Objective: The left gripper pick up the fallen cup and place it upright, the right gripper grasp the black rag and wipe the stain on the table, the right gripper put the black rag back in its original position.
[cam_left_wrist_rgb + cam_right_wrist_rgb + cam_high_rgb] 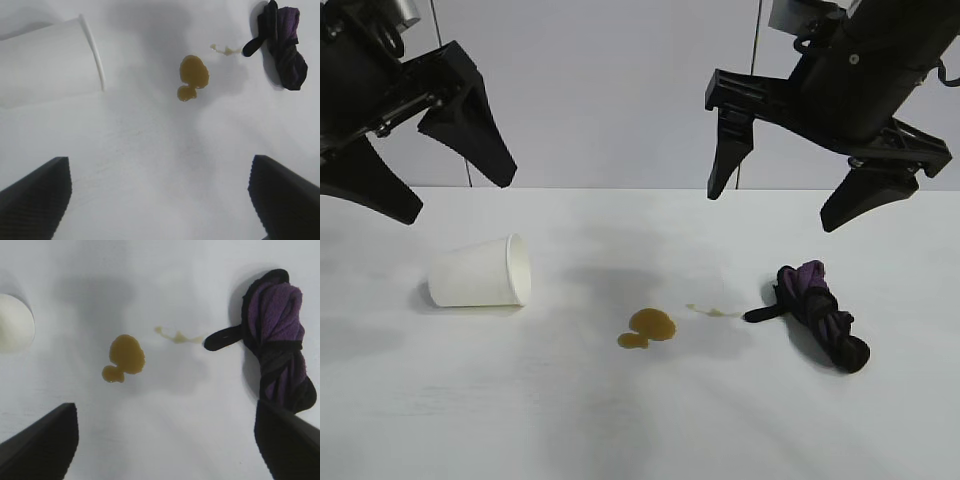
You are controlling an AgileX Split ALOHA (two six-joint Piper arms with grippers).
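Fingers (470,125) spread on both arms; cup (480,272) fallen, no print.

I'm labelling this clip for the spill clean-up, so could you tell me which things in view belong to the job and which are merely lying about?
Belong to the job:
- cup, lying on its side
- stain
- black rag, bunched up
- table
- left gripper, open, raised above the cup
- right gripper, open, raised above the rag

Lying about:
- nothing else is on the table
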